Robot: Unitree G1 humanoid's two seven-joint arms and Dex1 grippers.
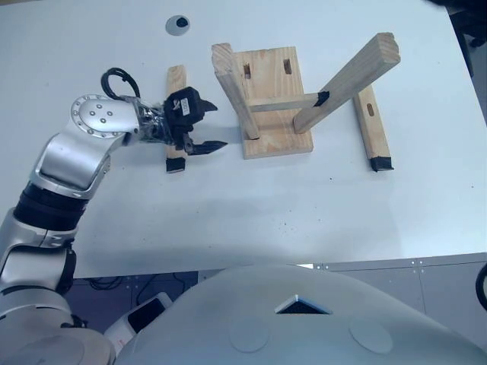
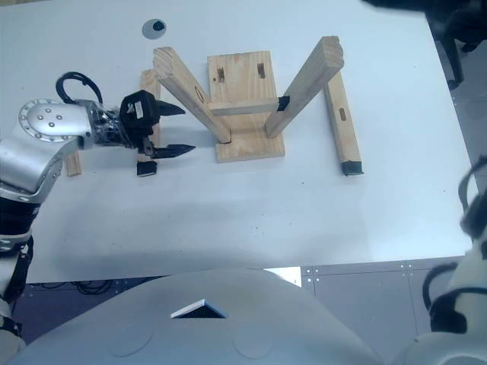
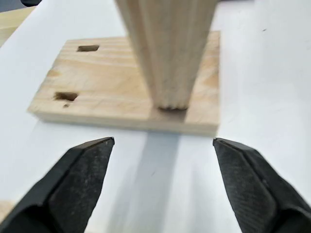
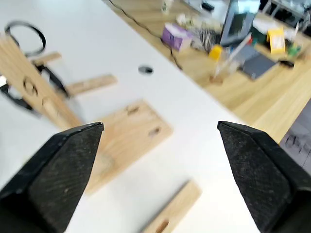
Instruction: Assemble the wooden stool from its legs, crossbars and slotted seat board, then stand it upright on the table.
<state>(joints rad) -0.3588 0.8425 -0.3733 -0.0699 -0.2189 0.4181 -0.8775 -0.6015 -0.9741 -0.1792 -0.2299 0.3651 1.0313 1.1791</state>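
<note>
Hovering beside the seat board (image 1: 278, 133) — left tool (image 1: 221, 125) wide open, empty; right tool (image 4: 160, 125) likewise.

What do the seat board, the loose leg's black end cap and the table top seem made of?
Seat board: pale bare wood, likely pine; grain lines show, no gloss. End cap: matte black, perhaps rubber or plastic. Table top: smooth white, possibly laminate; uncertain.

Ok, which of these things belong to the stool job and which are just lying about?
Job: seat board, crossbar, left standing leg, right standing leg, left loose leg, right loose leg, small wooden piece.
Lying about: round plug, far-desk clutter.
</note>
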